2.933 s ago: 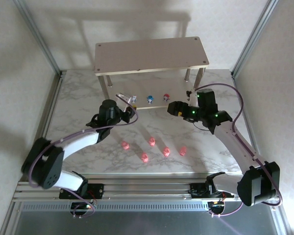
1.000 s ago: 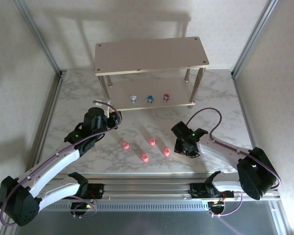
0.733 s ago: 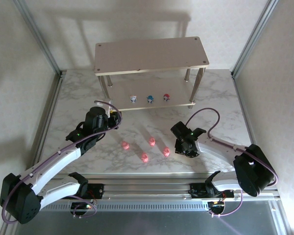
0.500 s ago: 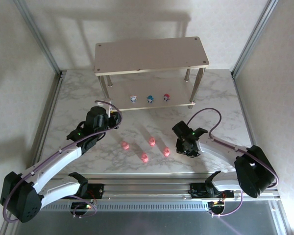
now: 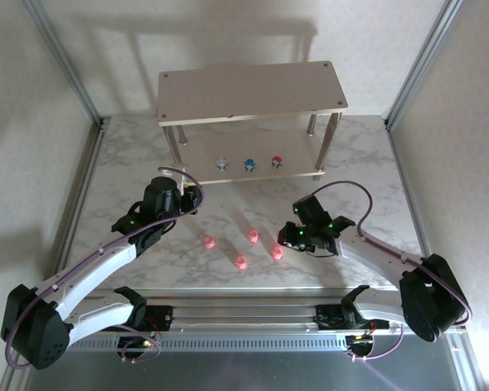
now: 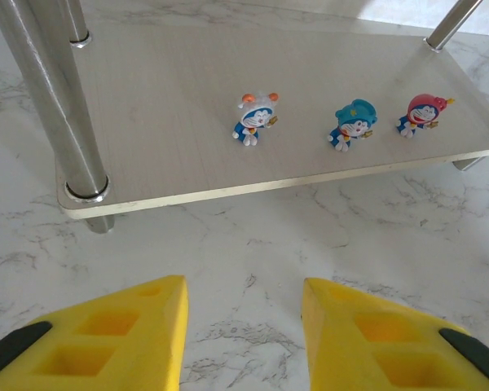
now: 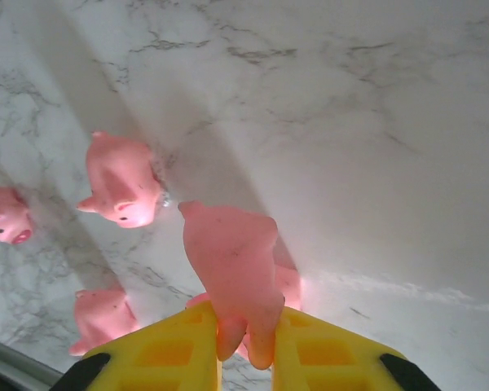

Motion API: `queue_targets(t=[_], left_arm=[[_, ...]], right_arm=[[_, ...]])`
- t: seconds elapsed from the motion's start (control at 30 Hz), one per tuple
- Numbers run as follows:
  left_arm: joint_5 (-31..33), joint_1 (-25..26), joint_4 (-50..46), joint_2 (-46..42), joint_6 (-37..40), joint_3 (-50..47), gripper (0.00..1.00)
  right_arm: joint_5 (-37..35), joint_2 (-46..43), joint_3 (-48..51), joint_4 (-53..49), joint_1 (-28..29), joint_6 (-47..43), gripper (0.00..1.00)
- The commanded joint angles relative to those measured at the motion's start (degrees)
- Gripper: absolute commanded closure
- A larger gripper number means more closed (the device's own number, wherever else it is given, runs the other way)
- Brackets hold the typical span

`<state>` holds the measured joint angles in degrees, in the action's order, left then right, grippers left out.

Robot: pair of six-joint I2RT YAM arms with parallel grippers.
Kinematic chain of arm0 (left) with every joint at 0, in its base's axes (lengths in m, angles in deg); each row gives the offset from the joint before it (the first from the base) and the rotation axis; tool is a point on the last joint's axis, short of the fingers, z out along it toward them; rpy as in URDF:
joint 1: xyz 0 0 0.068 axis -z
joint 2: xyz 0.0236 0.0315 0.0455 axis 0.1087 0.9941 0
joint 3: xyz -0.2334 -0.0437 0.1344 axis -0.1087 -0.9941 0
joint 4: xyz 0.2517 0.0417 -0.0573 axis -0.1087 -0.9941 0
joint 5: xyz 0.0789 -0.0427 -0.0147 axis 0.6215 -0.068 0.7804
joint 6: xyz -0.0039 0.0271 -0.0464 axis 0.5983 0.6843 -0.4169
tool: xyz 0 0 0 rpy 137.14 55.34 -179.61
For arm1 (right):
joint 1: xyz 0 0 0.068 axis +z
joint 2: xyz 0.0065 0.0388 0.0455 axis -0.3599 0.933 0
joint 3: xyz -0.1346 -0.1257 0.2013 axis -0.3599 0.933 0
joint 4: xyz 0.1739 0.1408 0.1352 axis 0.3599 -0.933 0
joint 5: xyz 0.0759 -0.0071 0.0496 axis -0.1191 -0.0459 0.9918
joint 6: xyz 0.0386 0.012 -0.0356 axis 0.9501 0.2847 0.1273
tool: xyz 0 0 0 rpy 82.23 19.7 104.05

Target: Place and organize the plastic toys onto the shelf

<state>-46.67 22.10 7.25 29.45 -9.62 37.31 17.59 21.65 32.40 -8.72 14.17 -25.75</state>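
Now the right gripper (image 7: 244, 340) pinches a smooth pink pig (image 7: 232, 261) in yellow jaws over the veined marble table (image 7: 375, 122), other pigs (image 7: 122, 183) loose nearby, while the left gripper (image 6: 243, 326) gapes empty before the pale board shelf (image 6: 163, 122) holding three round-headed figurines (image 6: 354, 124).

A white marble-patterned tabletop (image 5: 367, 163) with grey veins filled the floor of a small enclosure. Pale, faintly textured walls stood at the back (image 5: 375, 41), left (image 5: 24, 163) and right (image 5: 469, 163). Slanting aluminium posts marked the far-left (image 5: 62, 61) and far-right (image 5: 421, 61) corners. A slotted aluminium rail (image 5: 244, 312) ran along the near edge, with a grey metal strip (image 5: 244, 366) below it. Soft light from the front cast a blurred rectangular shadow (image 5: 228, 37) on the back wall.
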Motion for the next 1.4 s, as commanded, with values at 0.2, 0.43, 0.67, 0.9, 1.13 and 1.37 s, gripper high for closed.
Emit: queue_targets(t=[0.2, 0.43, 0.67, 0.9, 1.13, 1.37], left_arm=[[0.58, -0.62, 0.34, -1.12, 0.15, -0.91, 0.59], [0.85, -0.82, 0.21, -1.34, 0.33, -1.02, 0.58], [0.37, -0.83, 0.60, -0.72, 0.33, -0.85, 0.59], [0.41, -0.83, 0.51, -1.25, 0.15, -1.10, 0.59], [0.15, -0.83, 0.84, -1.34, -0.20, -1.46, 0.59], [0.24, -0.83, 0.78, -1.60, -0.38, -1.77, 0.59]], right_arm=[[6.70, 8.76, 3.04, 8.63, -2.96, -0.13, 0.81], [2.02, 8.13, 1.88, 3.66, -3.26, -0.99, 0.75], [-2.68, 5.92, 1.07, -1.24, -3.63, -1.34, 0.56], [-8.07, 0.36, -0.27, -6.85, -3.71, -1.98, 0.45], [-8.88, -4.23, -1.22, -9.95, -3.09, -1.85, 0.46], [-9.04, -4.28, -3.97, -12.49, 1.63, -1.75, 0.75]])
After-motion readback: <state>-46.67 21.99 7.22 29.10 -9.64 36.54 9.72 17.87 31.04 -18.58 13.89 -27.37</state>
